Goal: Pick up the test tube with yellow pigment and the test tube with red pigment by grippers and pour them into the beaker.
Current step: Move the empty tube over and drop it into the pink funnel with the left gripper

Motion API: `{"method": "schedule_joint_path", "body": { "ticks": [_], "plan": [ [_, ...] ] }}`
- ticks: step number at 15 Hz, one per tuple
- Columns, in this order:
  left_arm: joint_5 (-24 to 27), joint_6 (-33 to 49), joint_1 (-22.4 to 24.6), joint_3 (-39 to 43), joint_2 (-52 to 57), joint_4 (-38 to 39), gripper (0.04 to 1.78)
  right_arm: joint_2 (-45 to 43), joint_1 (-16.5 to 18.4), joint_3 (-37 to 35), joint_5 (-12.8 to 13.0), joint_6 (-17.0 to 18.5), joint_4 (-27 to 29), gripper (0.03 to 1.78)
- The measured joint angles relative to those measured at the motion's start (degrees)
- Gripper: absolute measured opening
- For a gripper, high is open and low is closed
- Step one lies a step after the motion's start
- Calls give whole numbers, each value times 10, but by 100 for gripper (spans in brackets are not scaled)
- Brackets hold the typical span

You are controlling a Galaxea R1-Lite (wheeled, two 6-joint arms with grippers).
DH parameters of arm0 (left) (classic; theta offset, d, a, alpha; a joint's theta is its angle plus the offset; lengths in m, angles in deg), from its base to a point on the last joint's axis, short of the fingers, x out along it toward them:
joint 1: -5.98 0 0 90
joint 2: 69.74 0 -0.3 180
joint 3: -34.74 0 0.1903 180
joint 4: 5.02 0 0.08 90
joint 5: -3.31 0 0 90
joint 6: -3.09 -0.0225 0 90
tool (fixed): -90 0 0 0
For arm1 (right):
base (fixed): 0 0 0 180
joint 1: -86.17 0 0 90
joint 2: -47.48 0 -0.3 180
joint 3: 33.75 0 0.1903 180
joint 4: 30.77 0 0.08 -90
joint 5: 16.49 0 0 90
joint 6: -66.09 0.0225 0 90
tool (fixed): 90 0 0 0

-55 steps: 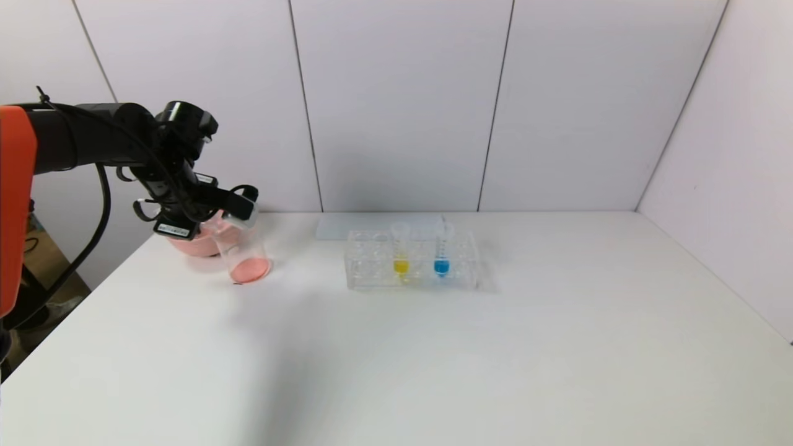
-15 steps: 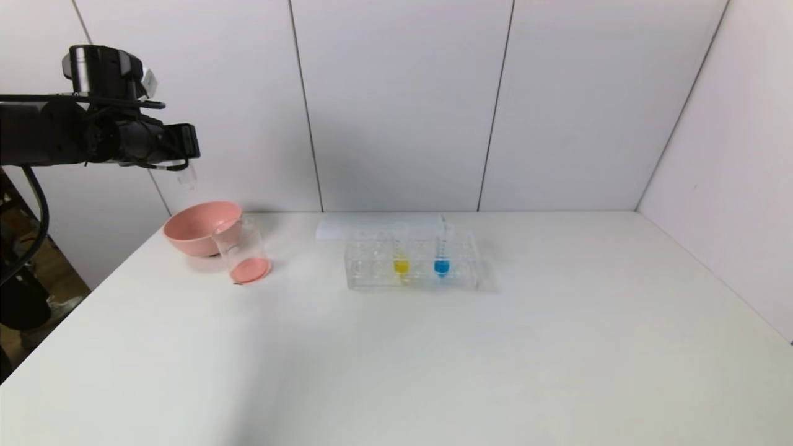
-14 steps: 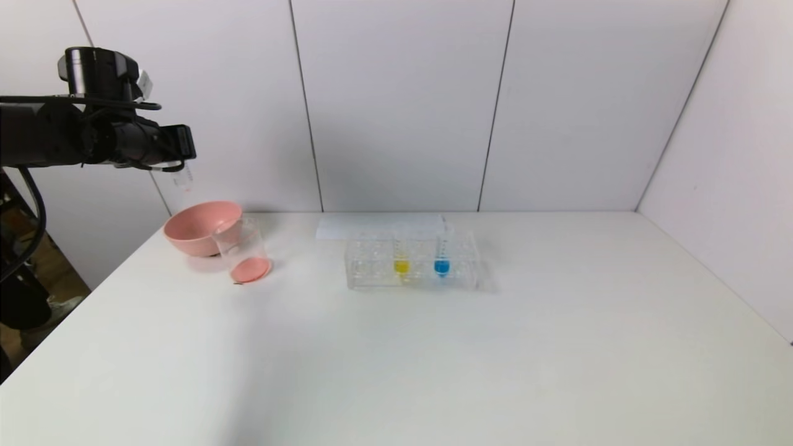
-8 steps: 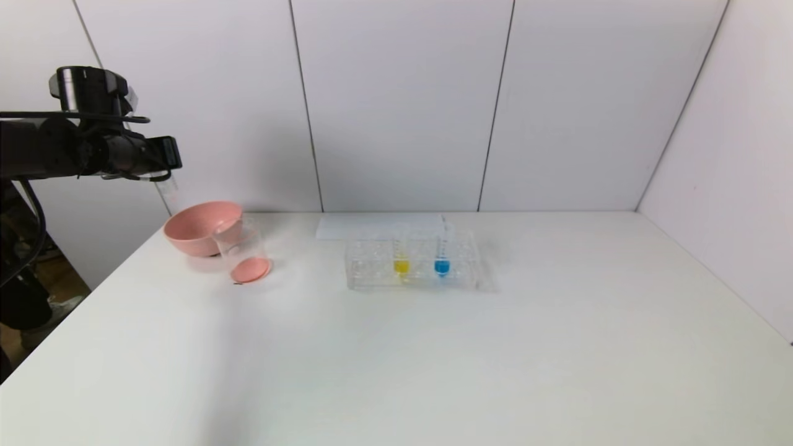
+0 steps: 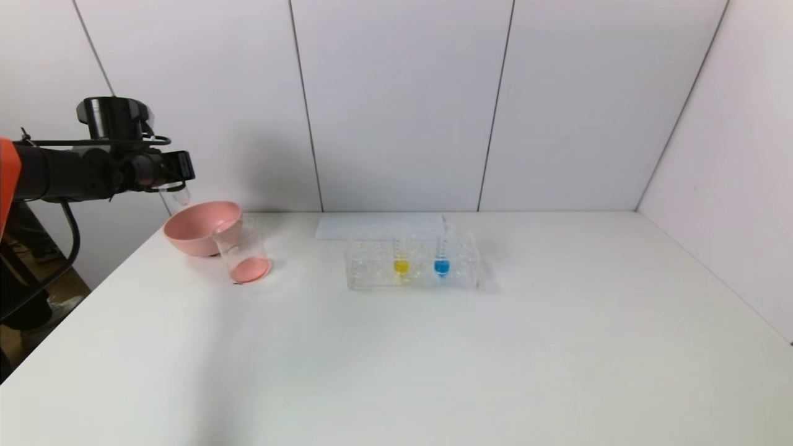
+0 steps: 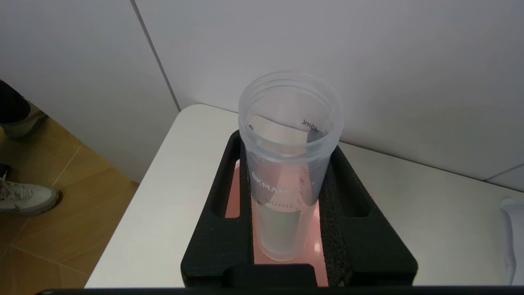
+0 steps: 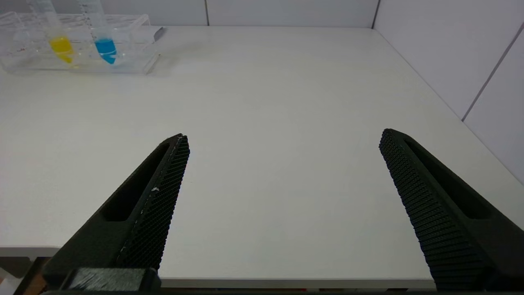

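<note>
The emptied test tube with red pigment (image 6: 288, 164) is sitting clamped in the left gripper (image 5: 176, 167) above the pink bowl (image 5: 199, 228), beside the beaker (image 5: 243, 251) on the white table (image 5: 396, 359), the test tube with yellow pigment (image 5: 401, 253) is standing racked before grey wall panels, and the right gripper (image 7: 282, 205) is hanging wide open.

Head overview; two close wrist views

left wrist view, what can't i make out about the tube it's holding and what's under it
- Pink bowl: only slivers show between the left gripper fingers; the fingers and tube hide the rest.
- Test tube with red pigment: its round base shows between the fingers, but leftover drops cannot be judged.
- Printed markings: partly readable only, warped by the curved wall.
- Beaker: outside this view.
</note>
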Motion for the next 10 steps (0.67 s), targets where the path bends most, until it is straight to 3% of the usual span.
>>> {"method": "schedule_joint_path", "body": {
  "ticks": [10],
  "plan": [
    [0,-9,2,-2,-56,45,47,0,0,0,0,0,0,170]
  ]
}}
